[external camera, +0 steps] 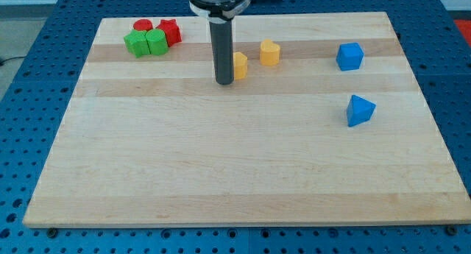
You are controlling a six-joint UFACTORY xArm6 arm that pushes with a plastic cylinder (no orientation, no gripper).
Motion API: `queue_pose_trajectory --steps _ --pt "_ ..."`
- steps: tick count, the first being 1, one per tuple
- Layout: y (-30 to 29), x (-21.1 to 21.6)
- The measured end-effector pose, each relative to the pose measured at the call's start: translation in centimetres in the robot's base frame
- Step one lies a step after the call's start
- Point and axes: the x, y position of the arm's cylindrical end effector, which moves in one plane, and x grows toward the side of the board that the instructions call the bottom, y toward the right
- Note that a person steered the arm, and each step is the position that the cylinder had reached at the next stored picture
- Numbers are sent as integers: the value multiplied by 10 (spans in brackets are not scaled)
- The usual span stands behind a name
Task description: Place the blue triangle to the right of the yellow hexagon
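Jaws: none fitted, state not determinable | my tip (224, 82) touching yellow block (240, 65), shape half hidden | blue triangle (360, 110) well apart, view's right.

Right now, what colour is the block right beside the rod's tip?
Yellow, touching my tip on its right; camera view.

Pale matt wooden board (243, 166) — smooth grain

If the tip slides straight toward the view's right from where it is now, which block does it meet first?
My tip would likely meet the small yellow block first; it sits right beside the rod, partly hidden by it. The yellow heart-like block lies further right. Depth is unclear, so contact is uncertain.
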Motion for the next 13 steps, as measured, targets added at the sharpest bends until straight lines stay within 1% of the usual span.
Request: queue_pose_trajectory --steps 1,2,3,4,5,6,7,8,9,10,11,13 --pt "-9 -11" --pt "30 -16" --pt "34 -8" --pt "110 10" --pt "195 4" --pt "244 -22" --pt "267 -40" --pt "271 -62" --pt "256 -77" --pt "214 -69" --pt "183 -65" --pt "159 -64"
